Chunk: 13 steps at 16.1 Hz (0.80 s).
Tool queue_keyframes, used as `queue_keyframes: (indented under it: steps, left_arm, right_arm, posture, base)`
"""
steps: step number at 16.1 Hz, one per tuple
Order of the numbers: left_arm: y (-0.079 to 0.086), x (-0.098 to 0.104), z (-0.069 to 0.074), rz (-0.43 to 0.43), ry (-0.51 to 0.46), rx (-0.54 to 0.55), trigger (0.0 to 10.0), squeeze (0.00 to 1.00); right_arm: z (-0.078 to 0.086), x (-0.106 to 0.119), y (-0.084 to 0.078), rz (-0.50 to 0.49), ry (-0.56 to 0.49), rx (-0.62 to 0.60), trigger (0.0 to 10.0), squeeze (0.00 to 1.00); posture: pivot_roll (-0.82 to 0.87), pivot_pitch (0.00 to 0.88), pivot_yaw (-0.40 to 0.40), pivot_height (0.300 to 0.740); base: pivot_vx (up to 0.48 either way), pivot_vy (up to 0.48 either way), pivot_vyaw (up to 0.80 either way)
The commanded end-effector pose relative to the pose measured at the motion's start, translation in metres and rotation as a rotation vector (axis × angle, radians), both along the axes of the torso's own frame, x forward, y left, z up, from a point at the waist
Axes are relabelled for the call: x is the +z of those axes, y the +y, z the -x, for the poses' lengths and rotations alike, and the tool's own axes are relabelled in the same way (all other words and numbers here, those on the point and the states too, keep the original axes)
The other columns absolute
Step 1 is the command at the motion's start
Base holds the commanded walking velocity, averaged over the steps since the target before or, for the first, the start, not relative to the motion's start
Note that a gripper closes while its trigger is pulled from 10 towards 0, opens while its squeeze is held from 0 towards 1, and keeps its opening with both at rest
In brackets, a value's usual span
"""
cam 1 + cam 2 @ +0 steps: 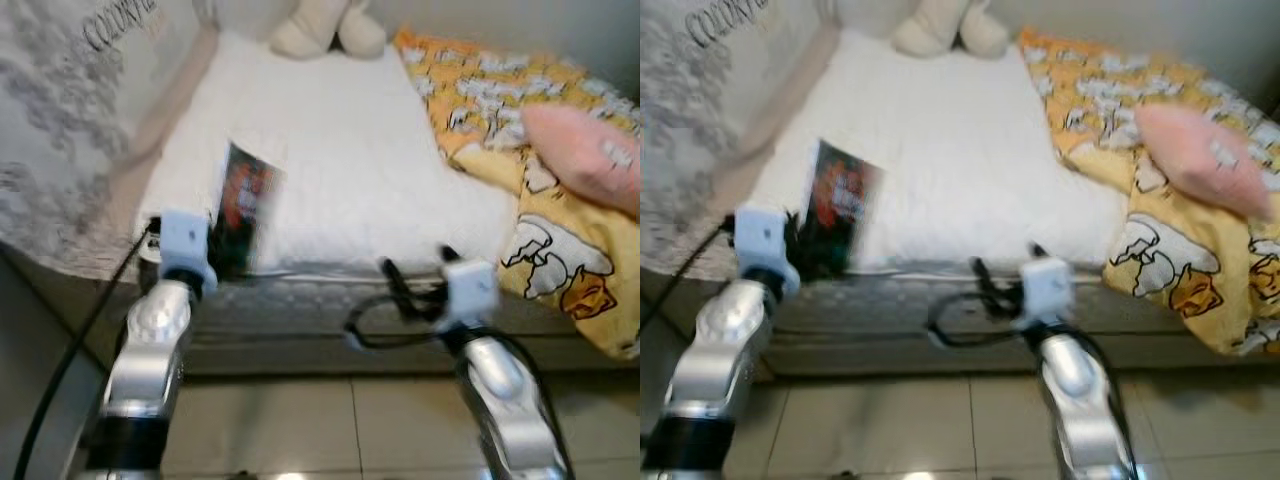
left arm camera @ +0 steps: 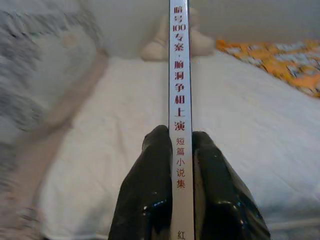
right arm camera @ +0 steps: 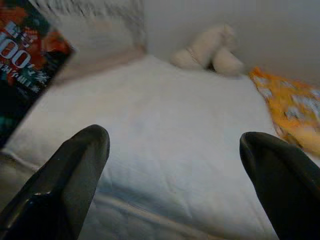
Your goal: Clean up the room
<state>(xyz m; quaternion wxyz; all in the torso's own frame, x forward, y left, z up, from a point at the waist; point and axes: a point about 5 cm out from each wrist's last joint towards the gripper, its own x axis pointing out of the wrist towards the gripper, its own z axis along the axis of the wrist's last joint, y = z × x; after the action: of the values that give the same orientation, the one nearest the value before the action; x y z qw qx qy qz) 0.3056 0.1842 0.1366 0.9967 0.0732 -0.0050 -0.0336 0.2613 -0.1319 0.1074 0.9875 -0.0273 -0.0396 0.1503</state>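
Two glossy black fingers (image 2: 150,200) of your left end effector (image 2: 181,185) clamp a thin book (image 2: 180,100) upright over the quilted white bed (image 1: 350,150); your right end effector (image 3: 175,165) gapes apart.

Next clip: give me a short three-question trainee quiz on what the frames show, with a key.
1. True or false: the left hand is shut on the book, its fingers pinching it on both sides of the spine.
2. Multiple choice: the right hand is (a) open with nothing between its fingers, (b) shut on the pink pillow, (c) shut on the book.
3. Fill in: the yellow patterned blanket lies on the robot's ____ side of the white bed.

Key
1. True; the left wrist view shows the spine clamped between the two black fingers.
2. a; the fingers stand wide apart above the near edge of the bed.
3. right.
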Motion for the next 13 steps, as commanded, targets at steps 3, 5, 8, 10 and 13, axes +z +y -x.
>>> queue_keyframes:
  steps: [3, 5, 8, 10, 13]
  left_arm:
    - [-0.011, 0.020, -0.009, -0.009, -0.068, -0.030, 10.0, 0.00]
    - [-0.017, 0.018, -0.011, -0.014, -0.059, -0.030, 10.0, 0.00]
    - [-0.024, 0.013, -0.013, -0.023, -0.044, -0.036, 10.0, 0.00]
    - [-0.028, 0.013, -0.016, -0.033, -0.039, -0.041, 10.0, 0.00]
    - [-0.030, 0.016, -0.022, -0.045, -0.036, -0.041, 10.0, 0.00]
  right_arm:
    - [-0.007, 0.000, -0.005, 0.018, 0.026, -0.015, 10.0, 0.00]
    - [-0.010, -0.005, -0.006, 0.005, 0.061, -0.010, 10.0, 0.00]
    - [-0.013, -0.008, -0.006, -0.003, 0.077, -0.009, 10.0, 0.00]
    - [-0.014, -0.008, -0.005, -0.005, 0.086, -0.010, 10.0, 0.00]
    - [-0.017, -0.009, -0.004, -0.009, 0.089, -0.007, 10.0, 0.00]
  posture:
    - [-0.09, 0.000, 0.009, 0.740]
    - [-0.09, 0.000, 0.009, 0.740]
    - [-0.09, 0.000, 0.009, 0.740]
    - [-0.10, 0.000, 0.012, 0.740]
    - [-0.10, 0.000, 0.016, 0.740]
  base:
    - [0.480, 0.000, 0.00]
    - [0.480, 0.000, 0.00]
    - [0.476, 0.000, 0.00]
    - [0.463, 0.000, 0.00]
    - [0.456, 0.000, 0.00]
